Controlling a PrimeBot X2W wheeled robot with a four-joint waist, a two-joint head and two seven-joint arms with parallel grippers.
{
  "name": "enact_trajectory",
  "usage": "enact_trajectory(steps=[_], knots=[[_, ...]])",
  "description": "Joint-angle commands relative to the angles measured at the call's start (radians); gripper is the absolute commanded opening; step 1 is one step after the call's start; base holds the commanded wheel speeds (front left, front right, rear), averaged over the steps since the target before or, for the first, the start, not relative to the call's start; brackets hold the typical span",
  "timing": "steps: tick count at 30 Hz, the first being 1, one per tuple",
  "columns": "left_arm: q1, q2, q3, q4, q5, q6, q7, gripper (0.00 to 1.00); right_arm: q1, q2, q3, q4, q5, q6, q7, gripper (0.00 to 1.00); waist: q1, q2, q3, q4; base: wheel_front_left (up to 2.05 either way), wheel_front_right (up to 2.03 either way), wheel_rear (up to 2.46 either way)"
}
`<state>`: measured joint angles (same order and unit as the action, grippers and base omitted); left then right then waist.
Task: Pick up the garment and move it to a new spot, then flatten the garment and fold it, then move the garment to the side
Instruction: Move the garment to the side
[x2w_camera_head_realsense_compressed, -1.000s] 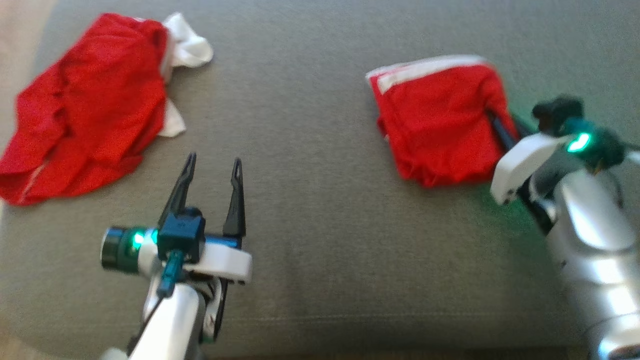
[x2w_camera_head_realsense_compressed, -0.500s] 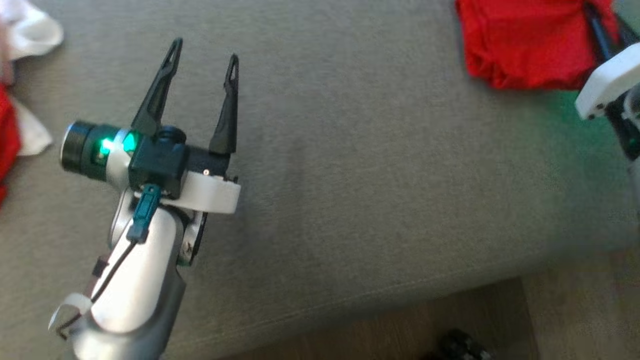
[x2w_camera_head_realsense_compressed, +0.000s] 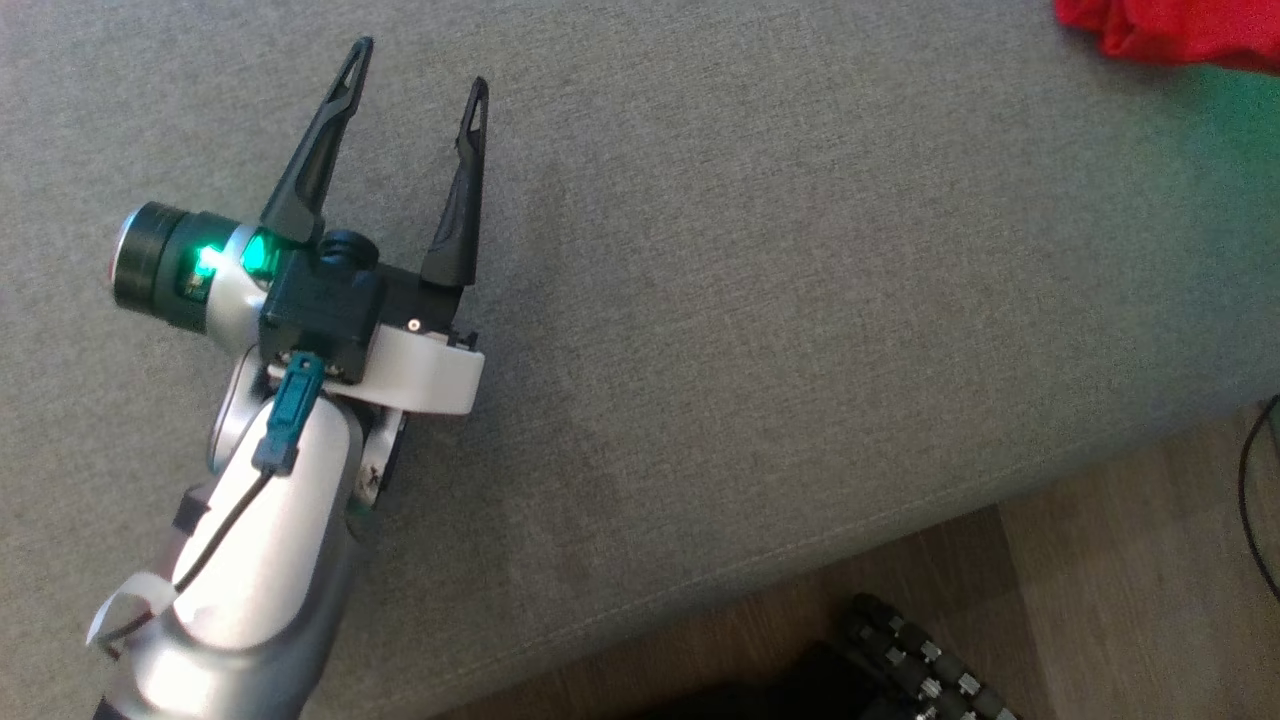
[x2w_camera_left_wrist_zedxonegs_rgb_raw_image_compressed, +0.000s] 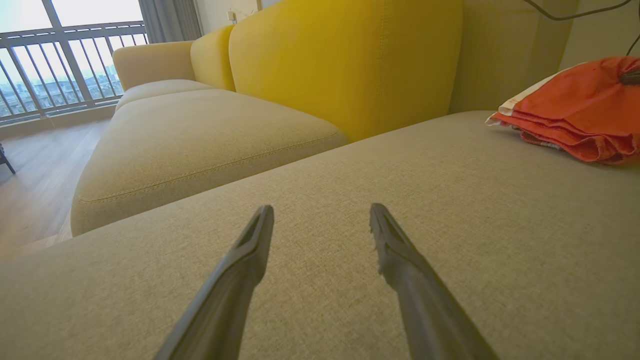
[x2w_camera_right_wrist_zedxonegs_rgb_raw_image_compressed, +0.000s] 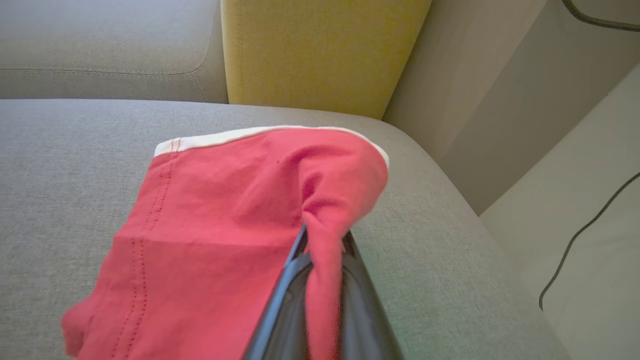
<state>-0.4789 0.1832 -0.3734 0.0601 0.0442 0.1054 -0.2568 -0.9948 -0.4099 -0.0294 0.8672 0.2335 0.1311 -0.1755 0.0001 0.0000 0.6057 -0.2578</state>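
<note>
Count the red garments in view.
1: the red garment, on the grey cushion near its corner, pinched by the right gripper. Others may lie outside the views.

Bare grey cushion (x2w_camera_head_realsense_compressed: 750, 300) lies open before the left tool (x2w_camera_head_realsense_compressed: 420, 65); the yellow backrest (x2w_camera_left_wrist_zedxonegs_rgb_raw_image_compressed: 345, 60) blocks beyond.

The left claw (x2w_camera_head_realsense_compressed: 420, 65) stands wide open, its two dark fingers (x2w_camera_head_realsense_compressed: 308, 170) spread, pale forearm (x2w_camera_head_realsense_compressed: 260, 560) angling up behind it. The right claw (x2w_camera_right_wrist_zedxonegs_rgb_raw_image_compressed: 325, 235) is clamped tight on a fold of the garment (x2w_camera_right_wrist_zedxonegs_rgb_raw_image_compressed: 210, 225)
</note>
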Motion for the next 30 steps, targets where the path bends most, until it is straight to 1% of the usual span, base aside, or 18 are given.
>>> enact_trajectory(steps=[1,2,3,5,11,14,18,24,30], knots=[[-0.017,0.02,0.022,-0.038,0.004,0.003,-0.005,1.0,-0.01,-0.015,-0.009,-0.016,-0.01,0.0,-0.009,0.0,-0.0001,0.0,0.001,0.001,0.0,0.0,0.0],[-0.017,0.02,0.021,-0.038,0.003,0.004,-0.005,1.0,-0.012,-0.014,-0.018,-0.009,-0.014,0.0,-0.011,0.15,-0.0001,0.0,0.002,0.003,0.0,0.0,0.0],[-0.016,0.02,0.02,-0.038,0.001,0.005,-0.005,1.0,-0.014,-0.015,-0.031,-0.003,-0.018,0.0,-0.016,0.89,-0.0001,0.0,0.001,0.005,0.0,0.0,0.0],[-0.014,0.019,0.018,-0.035,-0.004,0.007,-0.005,1.0,-0.016,-0.004,-0.053,0.002,-0.021,0.0,-0.023,1.0,-0.0001,0.0,-0.006,0.012,0.0,0.0,0.0],[0.001,0.006,0.005,-0.027,-0.021,0.018,-0.005,1.0,-0.002,0.006,-0.076,-0.023,-0.075,0.0,-0.051,1.0,-0.0001,0.0,-0.054,0.037,0.0,0.0,0.0],[0.024,0.002,0.011,-0.027,-0.033,0.036,-0.005,1.0,0.006,0.025,-0.074,-0.054,-0.103,0.0,-0.06,1.0,-0.0001,0.0,-0.095,0.043,0.0,0.0,0.0],[0.053,-0.01,0.016,-0.026,-0.053,0.052,-0.005,1.0,0.024,0.053,-0.059,-0.105,-0.12,0.0,-0.06,1.0,-0.0001,0.0,-0.156,0.069,0.0,0.0,0.0],[0.107,-0.034,0.037,-0.018,-0.083,0.081,-0.005,1.0,0.097,0.125,-0.002,-0.213,-0.099,0.0,-0.046,1.0,-0.0001,0.0,-0.27,0.129,0.0,0.0,0.0],[0.185,-0.052,0.067,-0.005,-0.106,0.104,-0.005,1.0,0.238,0.202,0.049,-0.351,-0.018,0.0,-0.052,1.0,-0.0001,0.0,-0.368,0.208,0.0,0.0,0.0]])
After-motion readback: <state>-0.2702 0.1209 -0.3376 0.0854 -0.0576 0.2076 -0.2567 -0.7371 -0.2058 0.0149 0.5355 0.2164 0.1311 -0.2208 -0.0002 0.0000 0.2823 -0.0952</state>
